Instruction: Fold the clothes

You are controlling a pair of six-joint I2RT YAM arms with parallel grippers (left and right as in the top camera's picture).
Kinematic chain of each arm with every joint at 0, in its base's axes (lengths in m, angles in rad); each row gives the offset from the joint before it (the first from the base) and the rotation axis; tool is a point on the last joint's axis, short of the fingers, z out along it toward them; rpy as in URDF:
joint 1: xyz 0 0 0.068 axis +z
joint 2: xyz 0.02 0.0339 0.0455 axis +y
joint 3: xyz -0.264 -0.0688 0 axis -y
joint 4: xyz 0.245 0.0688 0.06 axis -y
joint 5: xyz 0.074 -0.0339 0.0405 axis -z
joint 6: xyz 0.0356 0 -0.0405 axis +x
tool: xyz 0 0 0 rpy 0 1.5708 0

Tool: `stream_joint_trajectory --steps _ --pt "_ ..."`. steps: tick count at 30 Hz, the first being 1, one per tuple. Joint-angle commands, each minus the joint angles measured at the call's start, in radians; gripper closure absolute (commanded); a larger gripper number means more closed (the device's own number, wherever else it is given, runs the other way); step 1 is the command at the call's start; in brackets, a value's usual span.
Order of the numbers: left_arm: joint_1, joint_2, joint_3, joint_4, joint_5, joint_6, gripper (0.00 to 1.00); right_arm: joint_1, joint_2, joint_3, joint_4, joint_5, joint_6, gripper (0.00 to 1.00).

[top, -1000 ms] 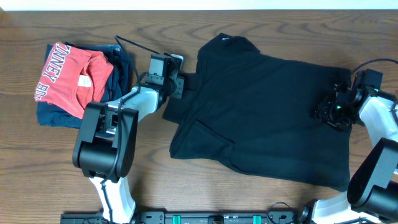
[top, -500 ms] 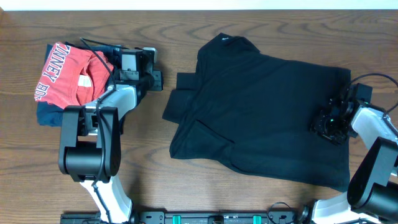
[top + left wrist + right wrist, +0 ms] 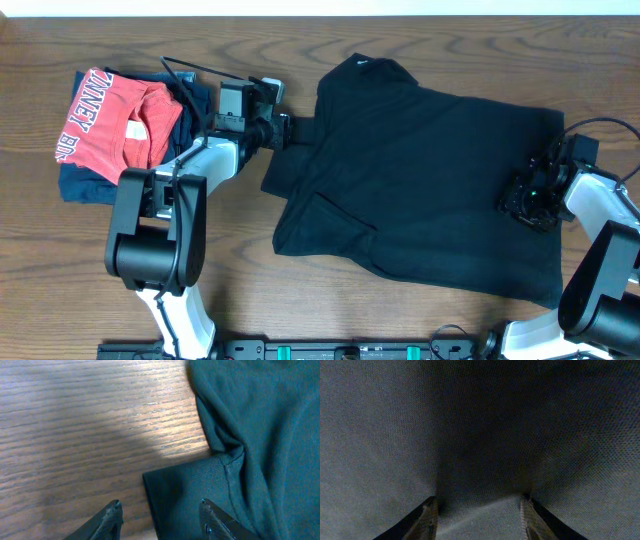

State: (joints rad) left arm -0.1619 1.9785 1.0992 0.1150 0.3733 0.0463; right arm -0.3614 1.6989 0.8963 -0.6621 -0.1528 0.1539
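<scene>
The black shirt (image 3: 430,190) lies spread across the middle and right of the wooden table, its collar with a white tag (image 3: 362,62) at the back. Its left sleeve (image 3: 290,165) points toward the left arm. My left gripper (image 3: 284,130) sits at that sleeve's edge. In the left wrist view it (image 3: 162,510) is open, and the sleeve's corner (image 3: 185,490) lies flat between the two fingers. My right gripper (image 3: 522,198) rests low over the shirt's right side. Its wrist view shows it (image 3: 479,510) open, with only black fabric (image 3: 480,425) under and between the fingers.
A folded red shirt (image 3: 115,120) with white lettering lies on a navy garment (image 3: 85,185) at the back left, close behind the left arm. Bare wooden table (image 3: 300,300) runs along the front. A black cable (image 3: 600,122) loops above the right arm.
The left gripper opened and let go of the sleeve, swung left toward the red shirt, then came back right to the sleeve's edge. The right gripper shifted slightly toward the front on the shirt.
</scene>
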Motion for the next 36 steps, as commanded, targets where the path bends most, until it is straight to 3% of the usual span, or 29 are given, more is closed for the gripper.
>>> stream_joint_trajectory --steps 1,7,15,18,32,36 --pt "-0.002 0.042 0.014 0.006 0.013 0.024 0.5 0.015 0.007 -0.023 0.003 0.014 0.01 0.48" --pt "-0.026 0.048 0.014 0.015 0.012 0.025 0.53 0.015 0.007 -0.023 0.001 0.014 0.01 0.48" --pt "-0.029 0.048 0.014 0.03 0.008 0.025 0.86 0.015 0.007 -0.023 0.0 0.014 0.01 0.48" --pt "-0.016 0.048 0.014 0.037 0.008 0.024 0.94 0.015 0.007 -0.023 0.001 0.015 0.01 0.48" --pt "0.127 0.047 0.042 0.052 0.013 -0.078 0.93 0.015 0.007 -0.023 0.001 0.019 0.01 0.48" --pt "0.127 0.046 0.042 0.045 0.053 -0.078 0.56 0.015 0.007 -0.023 0.001 0.019 0.01 0.47"
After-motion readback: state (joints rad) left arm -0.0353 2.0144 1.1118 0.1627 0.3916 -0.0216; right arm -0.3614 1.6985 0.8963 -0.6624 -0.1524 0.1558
